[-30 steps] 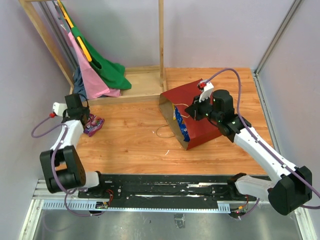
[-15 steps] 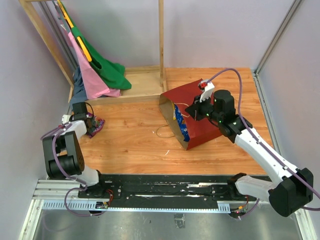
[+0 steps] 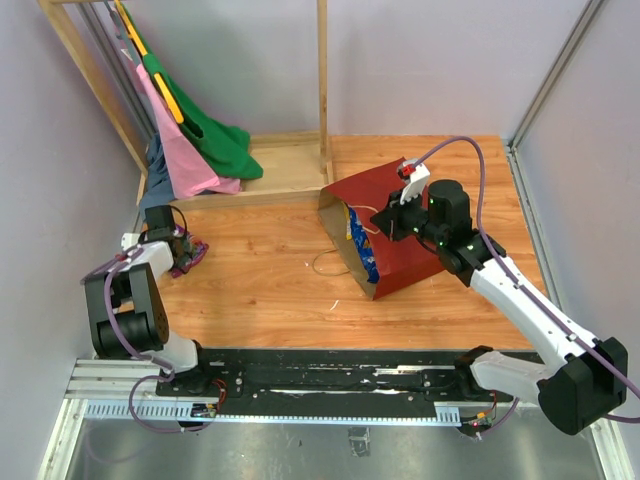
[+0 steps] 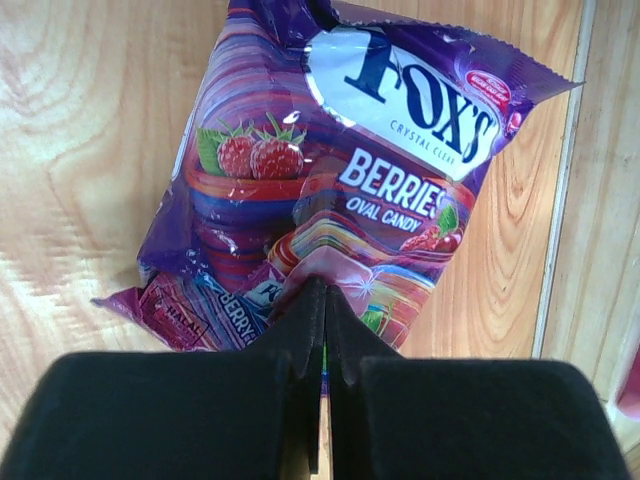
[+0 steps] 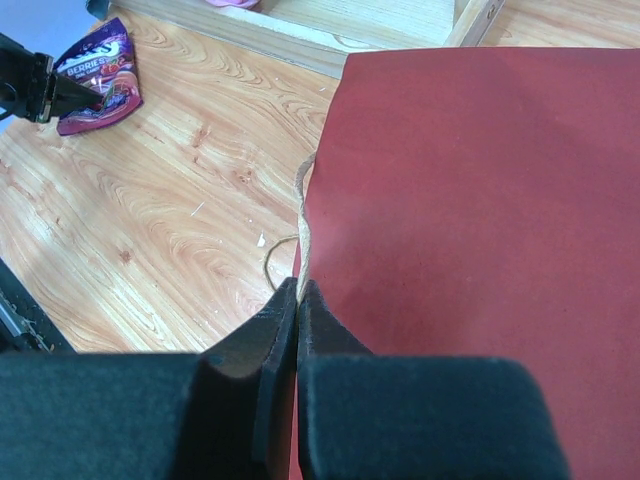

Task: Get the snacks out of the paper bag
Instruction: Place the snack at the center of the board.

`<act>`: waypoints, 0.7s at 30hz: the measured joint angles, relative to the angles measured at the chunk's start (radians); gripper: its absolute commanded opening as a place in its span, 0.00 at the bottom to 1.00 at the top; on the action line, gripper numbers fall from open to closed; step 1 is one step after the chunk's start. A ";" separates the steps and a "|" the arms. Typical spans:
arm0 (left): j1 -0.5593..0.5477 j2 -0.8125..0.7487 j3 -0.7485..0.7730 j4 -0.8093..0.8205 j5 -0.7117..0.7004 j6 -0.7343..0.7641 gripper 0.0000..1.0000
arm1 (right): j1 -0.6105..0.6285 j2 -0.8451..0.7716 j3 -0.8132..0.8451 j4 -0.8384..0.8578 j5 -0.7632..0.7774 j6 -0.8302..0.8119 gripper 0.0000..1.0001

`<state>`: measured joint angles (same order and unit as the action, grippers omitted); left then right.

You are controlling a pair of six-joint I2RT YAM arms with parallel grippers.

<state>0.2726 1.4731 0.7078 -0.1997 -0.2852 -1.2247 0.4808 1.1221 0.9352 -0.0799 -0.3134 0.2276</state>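
By the garments (image 3: 205, 150), left tool (image 4: 322, 292) clenched at purple packet (image 4: 330, 170); right tool (image 5: 298, 290) pinches paper bag (image 5: 480, 220) cord handle.

right tool (image 5: 298, 292): pinching paper bag (image 5: 480, 200) cord handle | purple packet (image 5: 98, 72): upper left

- left arm: folded tight above its base, elbow up, forearm reaching forward and outward, wrist tipped down.
- left hand (image 4: 322, 295): fingers pressed flat together with no gap, tips pointing ahead and down.
- right arm: stretched well forward, angled inward, wrist roughly level.
- right hand (image 5: 298, 290): fingers clamped together on the cord handle of the paper bag (image 5: 480, 200), which lies just ahead of the tips.
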 measured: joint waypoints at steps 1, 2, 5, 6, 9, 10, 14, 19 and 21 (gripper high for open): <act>0.000 0.010 0.004 0.000 -0.003 -0.005 0.01 | 0.000 0.000 0.000 0.000 0.000 0.000 0.01; 0.000 0.021 0.009 0.002 -0.005 -0.008 0.01 | 0.000 0.000 0.000 0.000 0.000 0.000 0.01; 0.000 0.061 0.040 0.008 -0.014 -0.021 0.01 | 0.000 0.000 0.000 -0.001 0.001 0.000 0.01; 0.000 0.073 0.050 0.013 -0.017 -0.027 0.01 | 0.000 0.000 0.000 -0.001 0.002 0.000 0.01; 0.000 0.104 0.072 0.028 -0.017 -0.044 0.01 | 0.000 -0.003 0.000 -0.002 0.004 -0.001 0.01; 0.000 0.114 0.080 0.034 -0.016 -0.052 0.01 | 0.000 -0.004 0.000 -0.002 0.005 -0.001 0.01; 0.000 0.159 0.119 0.050 -0.009 -0.076 0.01 | 0.000 -0.006 0.000 -0.002 0.008 -0.001 0.01; 0.000 0.214 0.170 0.068 0.003 -0.098 0.01 | 0.000 -0.005 0.000 -0.005 0.010 -0.006 0.01; 0.000 0.235 0.192 0.070 0.012 -0.105 0.01 | 0.000 -0.005 0.000 -0.006 0.010 -0.009 0.01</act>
<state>0.2729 1.7077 0.9001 -0.1299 -0.2729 -1.3296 0.4808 1.1175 0.9352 -0.0864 -0.3038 0.2184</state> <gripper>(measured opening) 0.011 0.014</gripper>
